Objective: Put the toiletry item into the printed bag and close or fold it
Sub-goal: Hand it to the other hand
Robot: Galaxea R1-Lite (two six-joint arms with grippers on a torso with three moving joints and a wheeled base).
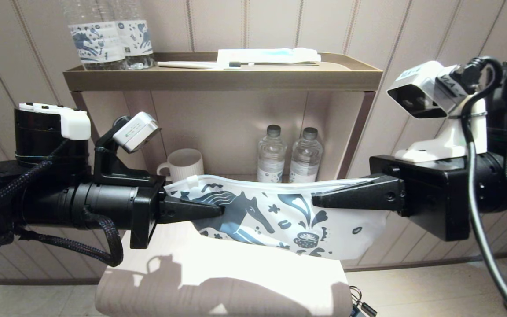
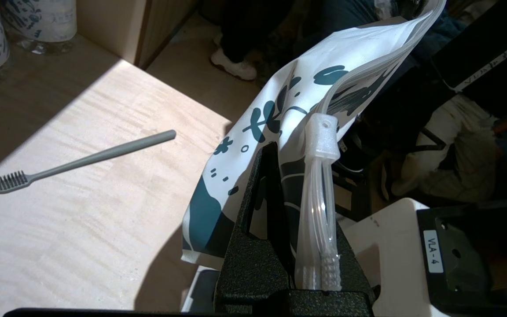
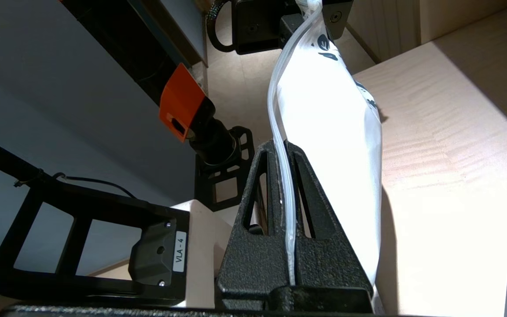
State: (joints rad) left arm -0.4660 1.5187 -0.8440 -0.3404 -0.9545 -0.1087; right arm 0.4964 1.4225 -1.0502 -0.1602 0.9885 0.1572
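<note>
Left gripper point(image 1: 218, 210) and right gripper point(image 1: 317, 200) both clamp the white horse-print plastic pouch point(image 1: 280, 215) aloft. Grey toothbrush point(image 2: 82, 162) lies below (uninserted). Next: open pouch mouth.

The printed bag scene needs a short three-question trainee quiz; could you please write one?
1. True or false: the toothbrush is inside the bag.
2. Which gripper holds the bag's end nearest the slider? A left B right C neither
3. What does the toothbrush lie on?

Key:
1. False; it lies outside the bag.
2. A; the right gripper pinches the other end.
3. The table.
</note>
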